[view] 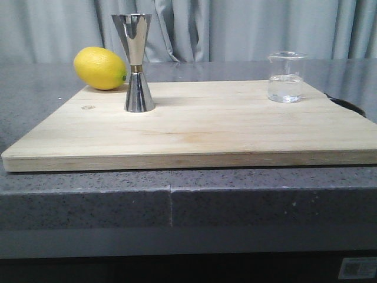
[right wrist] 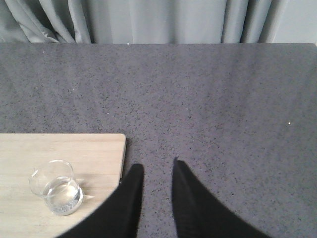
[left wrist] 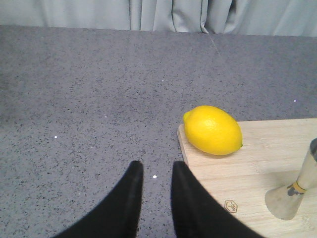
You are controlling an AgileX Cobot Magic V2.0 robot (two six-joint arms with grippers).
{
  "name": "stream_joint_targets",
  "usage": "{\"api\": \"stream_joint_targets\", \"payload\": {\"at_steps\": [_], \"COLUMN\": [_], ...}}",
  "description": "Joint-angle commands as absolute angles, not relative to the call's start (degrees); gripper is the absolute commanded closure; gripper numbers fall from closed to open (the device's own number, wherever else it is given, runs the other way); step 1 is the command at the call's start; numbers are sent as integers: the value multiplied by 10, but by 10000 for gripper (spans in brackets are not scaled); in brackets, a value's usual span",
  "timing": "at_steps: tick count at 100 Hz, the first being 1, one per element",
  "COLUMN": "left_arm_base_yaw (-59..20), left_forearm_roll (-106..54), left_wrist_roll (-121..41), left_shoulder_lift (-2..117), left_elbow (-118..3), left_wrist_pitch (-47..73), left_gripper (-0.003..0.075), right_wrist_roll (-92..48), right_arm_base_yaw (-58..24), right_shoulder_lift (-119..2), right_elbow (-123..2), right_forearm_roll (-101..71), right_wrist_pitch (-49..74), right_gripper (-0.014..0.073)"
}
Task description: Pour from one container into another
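Beaker (view: 285, 78) and jigger (view: 135, 62) upright, well apart on the wooden board (view: 200, 127)
Beaker with clear liquid near the board's far right corner; jigger at far left, just beside a lemon (view: 100, 68). Left fingers (left wrist: 154, 179) and right fingers (right wrist: 154, 179), slightly spread, holding nothing, hover over the grey table (view: 35, 88)

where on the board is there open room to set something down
The widest bare patch on the board lies between the jigger and the beaker, plus the whole front strip. The far left corner is crowded: the lemon sits close beside the jigger.
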State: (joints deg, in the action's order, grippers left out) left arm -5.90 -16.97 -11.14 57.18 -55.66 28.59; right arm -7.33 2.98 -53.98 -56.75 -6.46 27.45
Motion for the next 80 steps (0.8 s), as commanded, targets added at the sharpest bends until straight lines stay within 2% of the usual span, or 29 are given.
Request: {"api": "stream_joint_targets", "payload": {"at_steps": [1, 12, 14, 21, 56, 80], "left_arm_base_yaw": [-64, -64, -64, -64, -64, -100], "left_forearm_roll": [-199, -219, -220, -220, -274, -320], "left_wrist_roll": [-134, -158, -158, -158, -161, -321], "left_shoulder_lift": [575, 580, 580, 582, 583, 584], "left_elbow": [-578, -578, -578, -578, -578, -550], "left_wrist_pitch": [235, 225, 222, 216, 160, 137], "left_gripper": [395, 146, 107, 16, 30, 31], "right_wrist_roll": [-79, -79, -79, -79, -79, -79], "right_arm_base_yaw": [28, 28, 28, 28, 28, 28], "right_shoulder_lift": [-536, -537, -537, -537, -537, -538], "right_elbow": [-589, -589, -589, -589, -589, -583], "right_forearm_roll": [-61, -61, -59, -59, -59, -59], "right_wrist_pitch": [217, 205, 205, 205, 209, 214], "right_gripper": [200, -59, -81, -62, -62, -62]}}
